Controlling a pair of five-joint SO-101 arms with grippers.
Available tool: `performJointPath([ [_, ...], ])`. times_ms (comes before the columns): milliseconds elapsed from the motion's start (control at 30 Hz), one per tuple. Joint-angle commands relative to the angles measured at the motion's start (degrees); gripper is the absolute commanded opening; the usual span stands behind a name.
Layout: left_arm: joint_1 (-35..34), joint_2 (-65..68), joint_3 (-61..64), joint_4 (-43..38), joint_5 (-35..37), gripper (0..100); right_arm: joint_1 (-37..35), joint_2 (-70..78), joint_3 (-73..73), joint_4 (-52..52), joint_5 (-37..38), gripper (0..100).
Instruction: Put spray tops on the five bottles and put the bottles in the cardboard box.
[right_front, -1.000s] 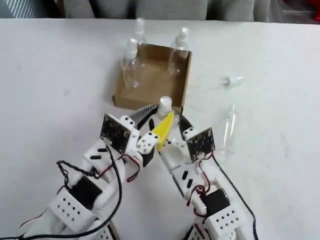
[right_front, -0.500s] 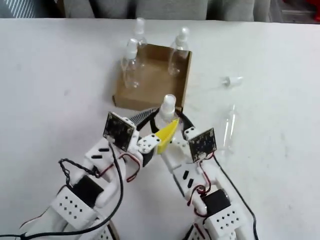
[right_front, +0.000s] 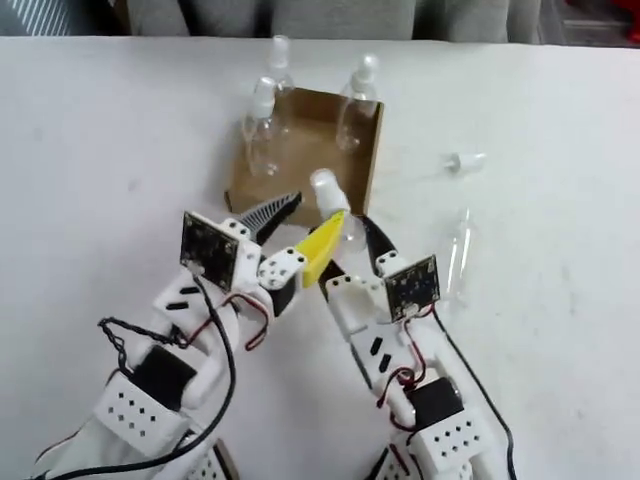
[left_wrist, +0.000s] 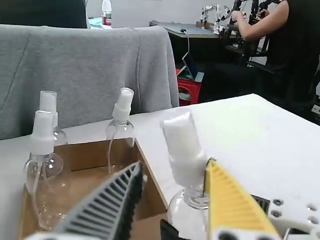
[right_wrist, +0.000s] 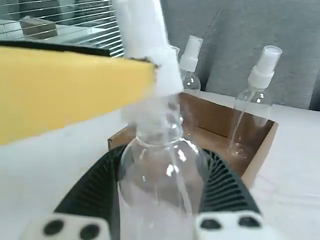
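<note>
The capped bottle (right_wrist: 160, 175) stands almost upright just short of the near wall of the cardboard box (right_front: 300, 165), its long axis vertical and its spray top (left_wrist: 181, 142) leaning a little towards the left arm. The right gripper (right_wrist: 160, 167) has it, both black jaws closed around the round body. The left gripper (left_wrist: 172, 170) is spread wide about the spray top: the yellow jaw rests against the collar, and the grey ribbed one stands apart on the other side, gripping nothing.

From the right gripper the box lies straight ahead, so I'd judge the bottle need only be lifted over that near wall and carried away from the arms, once the left gripper is clear.

Off to the right arm's side, an uncapped bottle (right_front: 458, 255) lies on the desk (right_front: 520, 110), with a loose spray top (right_front: 462, 160) beyond it.
</note>
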Motion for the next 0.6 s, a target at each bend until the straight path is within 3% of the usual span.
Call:
performJointPath([
  [0,-1.1,-1.1,-4.6,1.5,0.9,20,0.5,-0.5,0.4,-1.5,0.1,1.5],
  [300,7.2,-1.1,-8.3,5.7,0.6,20,0.5,-0.4,0.4,-1.4,0.1,1.5],
  [567,8.1,-1.1,-9.8,6.0,0.6,20,0.7,-0.4,0.4,-1.3,0.1,1.5],
])
